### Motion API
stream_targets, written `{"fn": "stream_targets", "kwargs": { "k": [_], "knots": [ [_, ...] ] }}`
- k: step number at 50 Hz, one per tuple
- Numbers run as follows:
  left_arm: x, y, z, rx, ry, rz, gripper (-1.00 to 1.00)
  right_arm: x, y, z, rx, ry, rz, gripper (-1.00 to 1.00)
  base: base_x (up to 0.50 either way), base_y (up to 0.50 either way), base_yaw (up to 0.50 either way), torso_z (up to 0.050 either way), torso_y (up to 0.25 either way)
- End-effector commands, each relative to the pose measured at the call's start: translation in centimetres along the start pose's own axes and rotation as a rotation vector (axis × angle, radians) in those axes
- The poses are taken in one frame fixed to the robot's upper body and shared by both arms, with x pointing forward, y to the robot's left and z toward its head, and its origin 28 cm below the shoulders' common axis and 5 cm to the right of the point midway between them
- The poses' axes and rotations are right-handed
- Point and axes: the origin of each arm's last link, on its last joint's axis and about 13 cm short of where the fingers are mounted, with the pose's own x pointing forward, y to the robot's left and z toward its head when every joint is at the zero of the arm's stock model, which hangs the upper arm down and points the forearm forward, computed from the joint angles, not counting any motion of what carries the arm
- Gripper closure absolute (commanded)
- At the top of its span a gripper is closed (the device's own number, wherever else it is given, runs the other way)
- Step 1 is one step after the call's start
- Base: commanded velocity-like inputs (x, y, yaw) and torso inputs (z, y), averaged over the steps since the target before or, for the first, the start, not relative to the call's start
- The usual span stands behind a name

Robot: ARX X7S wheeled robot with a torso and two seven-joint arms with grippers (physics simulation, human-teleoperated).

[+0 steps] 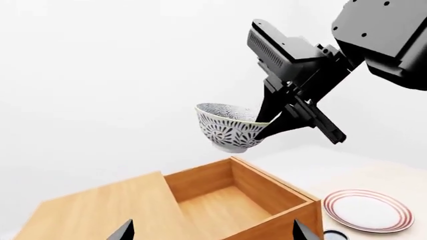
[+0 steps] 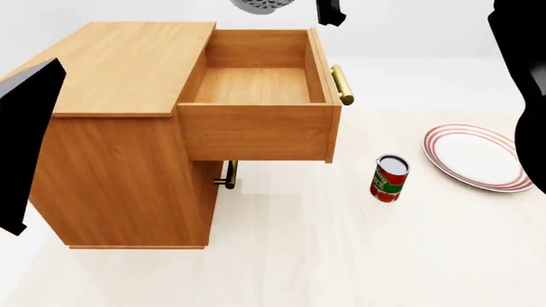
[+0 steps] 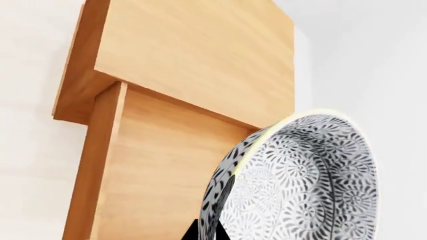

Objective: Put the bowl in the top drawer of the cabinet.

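The speckled bowl (image 1: 228, 128) hangs in the air above the open top drawer (image 1: 223, 202), tilted, with my right gripper (image 1: 268, 126) shut on its rim. In the right wrist view the bowl (image 3: 300, 185) fills the lower right, and the two dark fingertips (image 3: 197, 231) pinch its wall. The head view shows only the bowl's underside (image 2: 265, 5) at the top edge, over the drawer's far end. The top drawer (image 2: 256, 86) is pulled fully out of the cabinet (image 2: 128, 70). My left gripper (image 1: 212, 232) is open and empty, above the cabinet top and apart from the bowl.
A red can (image 2: 390, 178) stands on the floor right of the cabinet. Further right lies a white plate with red rim rings (image 2: 477, 157). The lower drawer's brass handle (image 2: 229, 174) shows under the open drawer. My left arm (image 2: 25, 147) covers the cabinet's left edge.
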Motion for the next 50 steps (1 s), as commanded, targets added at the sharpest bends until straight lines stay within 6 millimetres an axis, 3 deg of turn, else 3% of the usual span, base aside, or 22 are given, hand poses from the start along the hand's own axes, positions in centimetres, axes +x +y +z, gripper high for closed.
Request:
{"fn": "stream_targets", "kwargs": {
  "k": [1,29,50],
  "knots": [
    [-0.5,0.2,0.2,0.015,-0.021,0.011,-1.00,0.6,0.1,1.0,-0.039,-0.013,0.043,1.00,0.00,0.00,0.00,0.000,0.000],
    [-2.0,0.0,0.1,0.011,-0.044,0.033,-1.00,-0.1,-0.1,2.7,-0.186,0.183,0.029,1.00,0.00,0.00,0.00,0.000,0.000],
    [-2.4,0.1,-0.2,0.004,-0.058,0.045,-1.00,0.1,0.0,3.2,-0.204,0.179,0.037,1.00,0.00,0.00,0.00,0.000,-0.126]
  ]
}}
